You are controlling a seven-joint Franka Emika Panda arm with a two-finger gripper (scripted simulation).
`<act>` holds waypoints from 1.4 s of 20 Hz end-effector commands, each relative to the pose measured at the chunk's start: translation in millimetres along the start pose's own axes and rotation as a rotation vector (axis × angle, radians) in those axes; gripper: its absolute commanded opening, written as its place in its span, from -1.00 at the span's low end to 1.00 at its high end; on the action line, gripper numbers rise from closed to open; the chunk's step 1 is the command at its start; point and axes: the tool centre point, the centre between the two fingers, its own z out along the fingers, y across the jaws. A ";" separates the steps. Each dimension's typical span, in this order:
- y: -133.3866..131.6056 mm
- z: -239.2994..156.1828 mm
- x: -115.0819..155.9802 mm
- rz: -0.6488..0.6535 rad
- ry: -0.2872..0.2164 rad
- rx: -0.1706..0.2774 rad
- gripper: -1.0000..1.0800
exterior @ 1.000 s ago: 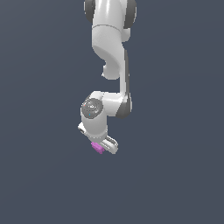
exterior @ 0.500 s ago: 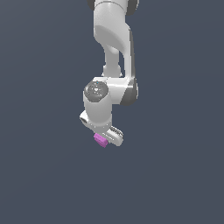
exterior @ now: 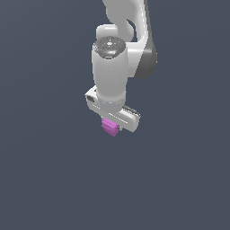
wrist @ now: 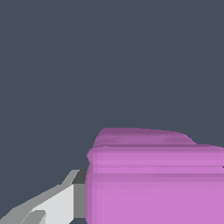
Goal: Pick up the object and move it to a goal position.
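**A:** ok so where's the cube at? Exterior view has the white arm (exterior: 121, 49) coming down from the top of the frame, slightly right of centre, and the tool (exterior: 113, 122) sits just below the middle of the picture.

**B:** The small magenta-pink cube (exterior: 110, 126) is right at the tool's lower end, just under the flat white hand body, poking out a bit toward the lower left. It's up against the tool, nothing under it but plain dark grey background.

**A:** so is the tool clamped on it?

**B:** Looks like it. The cube is tucked in at the fingertips and the tool is narrowed down onto it. You can't really see both fingers in the exterior view though, the hand body covers them.

**A:** wrist view any help?

**B:** Kinda. The cube (wrist: 153, 179) is huge there, fills the lower right of the frame, with faint horizontal seams across its face. One grey-white finger (wrist: 52, 203) shows in the lower left corner, pressed against the cube's side. The other finger is out of frame.
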 end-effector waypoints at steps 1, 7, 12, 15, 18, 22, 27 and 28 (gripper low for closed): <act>-3.9 -29.3 -9.7 0.000 0.000 0.000 -1.00; -14.4 -97.9 -30.9 0.001 0.001 -0.001 -1.00; -23.0 -150.2 -46.3 0.001 0.001 -0.001 -1.00; -27.5 -175.3 -53.4 0.001 0.001 -0.001 -1.00; -31.6 -194.9 -59.0 0.000 0.001 -0.001 -1.00; -35.5 -212.6 -63.5 -0.001 0.000 -0.001 -1.00; -38.0 -222.8 -65.7 -0.001 0.000 -0.001 -1.00; -38.2 -223.4 -65.8 -0.001 0.000 -0.001 -1.00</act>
